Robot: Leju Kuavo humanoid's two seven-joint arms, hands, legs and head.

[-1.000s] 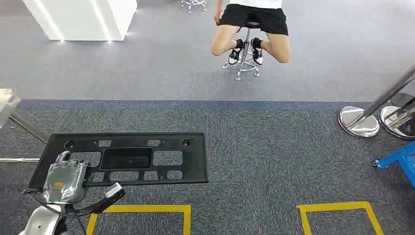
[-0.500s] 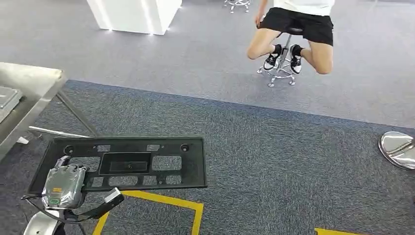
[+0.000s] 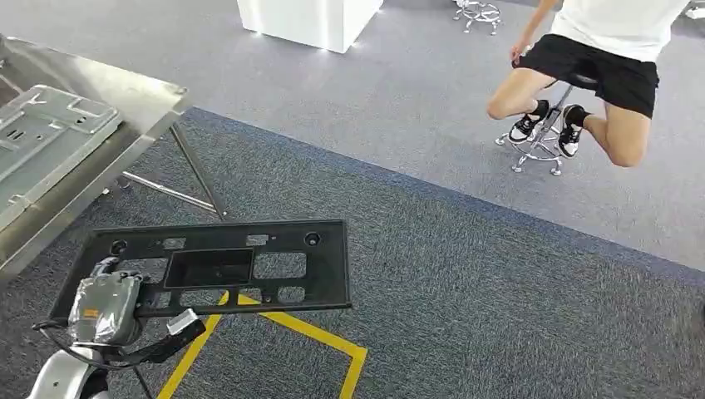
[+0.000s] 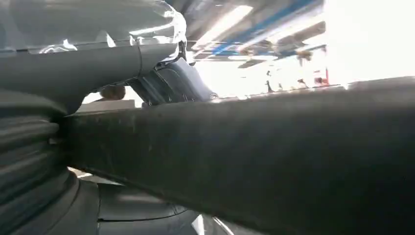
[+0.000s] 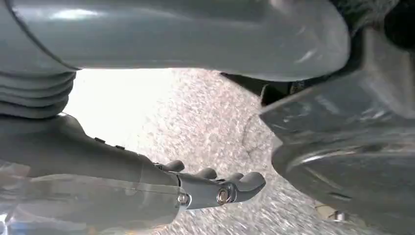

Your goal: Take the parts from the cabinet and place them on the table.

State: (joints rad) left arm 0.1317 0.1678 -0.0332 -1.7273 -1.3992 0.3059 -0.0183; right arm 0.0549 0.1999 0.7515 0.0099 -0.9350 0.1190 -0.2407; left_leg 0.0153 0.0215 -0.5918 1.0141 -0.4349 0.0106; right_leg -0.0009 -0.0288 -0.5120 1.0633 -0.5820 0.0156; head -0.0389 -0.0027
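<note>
At lower left, our left hand (image 3: 104, 309) grips the black panel (image 3: 249, 266) by its near edge, holding it flat for carrying. The steel table (image 3: 141, 104) sits upper left. Our right hand (image 5: 215, 188) hangs with fingers curled on nothing.

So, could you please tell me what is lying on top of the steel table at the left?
A pale grey metal panel lies flat on the steel table. The picture's edge cuts off both, so anything further along the tabletop is out of sight.
</note>
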